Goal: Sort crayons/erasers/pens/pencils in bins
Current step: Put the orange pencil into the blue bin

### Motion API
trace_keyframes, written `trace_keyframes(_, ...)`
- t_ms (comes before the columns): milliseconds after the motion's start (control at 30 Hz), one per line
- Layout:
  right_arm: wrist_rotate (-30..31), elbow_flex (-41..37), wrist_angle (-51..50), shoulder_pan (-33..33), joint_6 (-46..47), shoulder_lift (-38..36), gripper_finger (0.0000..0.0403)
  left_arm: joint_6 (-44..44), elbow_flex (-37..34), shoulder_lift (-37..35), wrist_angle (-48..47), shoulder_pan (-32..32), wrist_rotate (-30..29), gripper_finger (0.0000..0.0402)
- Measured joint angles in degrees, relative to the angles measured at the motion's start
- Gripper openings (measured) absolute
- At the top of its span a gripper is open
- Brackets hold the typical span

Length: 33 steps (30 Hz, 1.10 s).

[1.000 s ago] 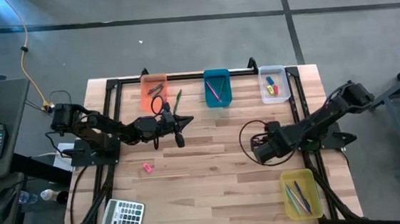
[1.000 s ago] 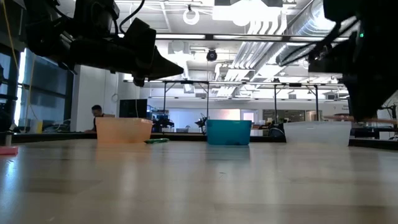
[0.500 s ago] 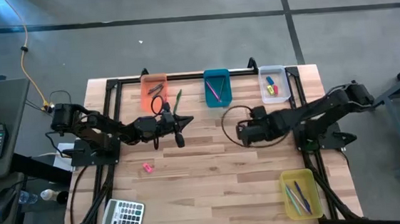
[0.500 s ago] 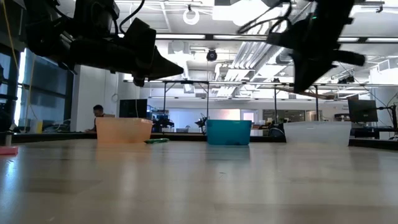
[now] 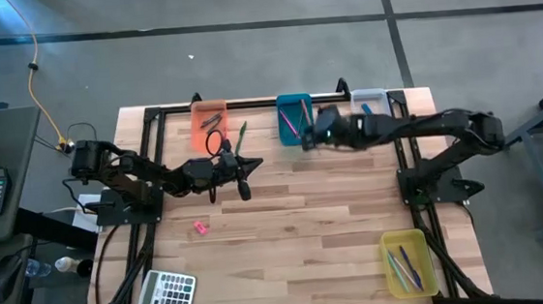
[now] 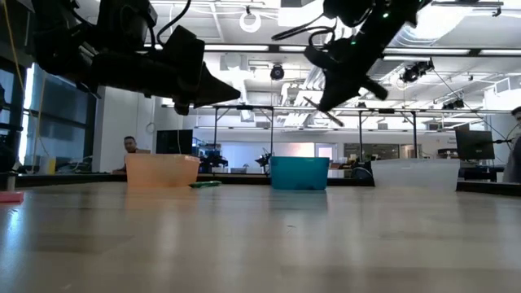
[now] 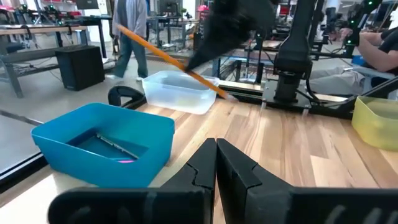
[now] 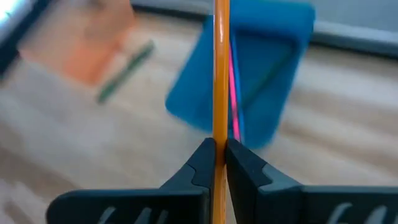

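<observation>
An orange pencil [image 8: 221, 74] is gripped between the clenched jaws of the right gripper [image 8: 217, 152], which is held above the near edge of the teal bin [image 5: 295, 117] at the far side of the tabletop [image 5: 297, 228]. The delivery step is judged to be in hand: the pencil is aloft, not yet released. Pink and dark sticks are already seen lying in that bin. For the next move, the pencil would need to be lined up along the bin's length and lowered before the jaws are released, or it may catch the rim and roll out. The left gripper [image 5: 244, 187] is parked over the tabletop near the orange bin [image 5: 209, 125], jaws pressed together on nothing. A green pencil [image 5: 240, 136] lies just beside that bin, and a pink eraser [image 5: 200, 228] lies well apart, both still unsorted.
</observation>
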Motion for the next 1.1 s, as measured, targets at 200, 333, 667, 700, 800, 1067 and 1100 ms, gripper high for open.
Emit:
trace_keyframes(200, -4.20, 0.02, 11.62, -8.95, -8.02, 2.54, 0.0024, 0.00, 0.00, -0.04, 0.39, 0.00, 0.00, 0.0000)
trace_keyframes(333, -8.19, 1.29, 14.21, -12.86, -9.74, 6.69, 0.0029, -0.04, 0.00, -0.04, 0.43, 0.00, 0.00, 0.0000)
trace_keyframes(667, -8.36, 19.14, 2.49, -17.91, -17.92, 20.44, 0.0030, -0.24, 0.00, -0.04, 0.85, -0.02, 0.26, 0.0001)
trace_keyframes(700, -8.27, 20.54, 1.74, -18.47, -18.36, 21.72, 0.0030, -0.41, 0.00, -0.04, 0.85, 0.00, 0.28, 0.0001)
trace_keyframes(800, -8.75, 23.90, 0.10, -19.60, -19.29, 25.29, 0.0029, -0.48, 0.00, -0.07, 0.85, 0.00, 0.34, 0.0000)
trace_keyframes(1067, -11.42, 24.82, -0.35, -20.70, -19.30, 28.68, 0.0029, -0.05, 0.00, -0.07, 0.81, 0.00, 0.46, 0.0001)
trace_keyframes(1100, -11.44, 24.76, -0.38, -20.73, -19.30, 28.68, 0.0029, 0.08, 0.00, -0.07, 0.81, 0.00, 0.46, 0.0001)
